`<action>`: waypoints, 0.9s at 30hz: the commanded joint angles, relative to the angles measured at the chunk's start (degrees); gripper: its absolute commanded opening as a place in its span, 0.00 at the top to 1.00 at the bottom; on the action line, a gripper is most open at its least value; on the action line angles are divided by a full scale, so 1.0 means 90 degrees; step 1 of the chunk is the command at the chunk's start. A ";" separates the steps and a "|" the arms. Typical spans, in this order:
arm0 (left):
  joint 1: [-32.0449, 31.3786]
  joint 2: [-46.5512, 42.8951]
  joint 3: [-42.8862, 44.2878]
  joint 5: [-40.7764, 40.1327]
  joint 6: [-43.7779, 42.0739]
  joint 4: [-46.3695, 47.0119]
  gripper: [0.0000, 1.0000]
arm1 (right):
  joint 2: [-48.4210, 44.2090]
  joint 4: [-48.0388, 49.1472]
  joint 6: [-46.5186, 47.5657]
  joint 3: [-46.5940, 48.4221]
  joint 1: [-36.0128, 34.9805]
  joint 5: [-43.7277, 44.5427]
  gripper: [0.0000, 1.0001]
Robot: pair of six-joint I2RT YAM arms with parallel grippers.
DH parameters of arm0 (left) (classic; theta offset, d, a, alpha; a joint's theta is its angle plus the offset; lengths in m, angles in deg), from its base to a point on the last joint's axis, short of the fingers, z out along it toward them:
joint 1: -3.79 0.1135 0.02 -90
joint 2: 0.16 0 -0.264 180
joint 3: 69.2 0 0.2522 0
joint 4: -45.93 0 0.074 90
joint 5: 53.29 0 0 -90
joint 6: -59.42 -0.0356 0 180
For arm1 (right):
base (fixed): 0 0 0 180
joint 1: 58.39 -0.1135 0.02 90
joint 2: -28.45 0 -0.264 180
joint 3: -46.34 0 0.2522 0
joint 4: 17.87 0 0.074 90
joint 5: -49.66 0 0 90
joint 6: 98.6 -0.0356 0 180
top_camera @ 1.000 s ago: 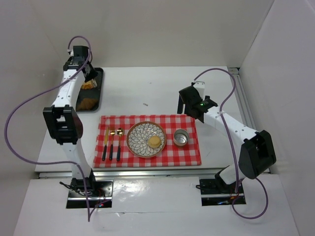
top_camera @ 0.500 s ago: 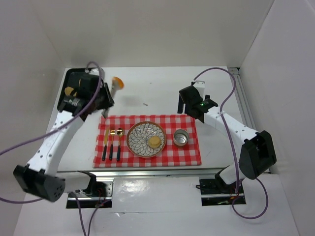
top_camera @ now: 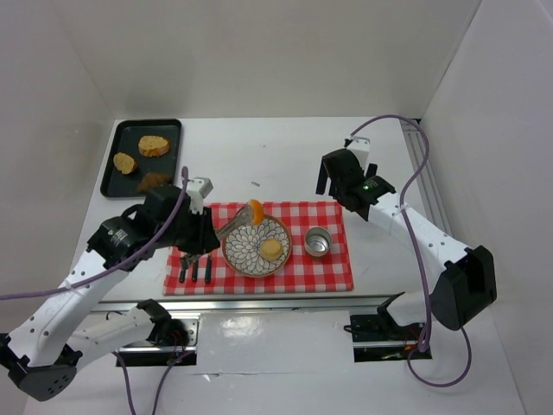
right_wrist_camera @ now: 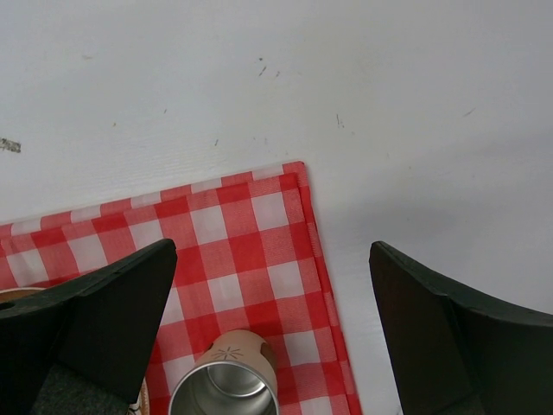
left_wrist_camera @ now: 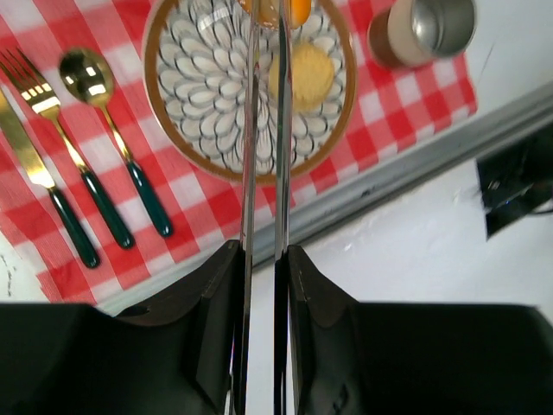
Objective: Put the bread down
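Swings clear of tray (top_camera: 168,160), unlike a second ago; clamps bread (left_wrist_camera: 296,9) (top_camera: 251,214) in left gripper's tongs above plate's (top_camera: 226,255) far rim, near yellow round piece (top_camera: 272,249); holds right gripper (right_wrist_camera: 272,268) jaws apart over checked cloth's (top_camera: 333,272) corner, beside cup (top_camera: 318,242)

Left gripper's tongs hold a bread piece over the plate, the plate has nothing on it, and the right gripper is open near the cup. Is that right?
No: the plate carries one round piece, per the left wrist view. The rest stands: the tongs in the left gripper hold a bread piece over it, and the right gripper is open near the cup.
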 commanded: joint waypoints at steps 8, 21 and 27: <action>-0.0875 0.0056 -0.0901 -0.0183 0.0359 -0.0028 0.96 | -0.0419 -0.0189 -0.0184 0.0091 -0.0048 0.0174 0.00; -0.1315 0.0456 -0.0434 -0.0732 0.0487 -0.0496 0.44 | -0.0488 -0.0189 -0.0242 0.0091 -0.0048 0.0174 0.00; -0.1315 0.0515 -0.0006 -0.1054 0.0564 -0.0633 0.43 | -0.0488 -0.0189 -0.0242 0.0032 -0.0048 0.0115 0.00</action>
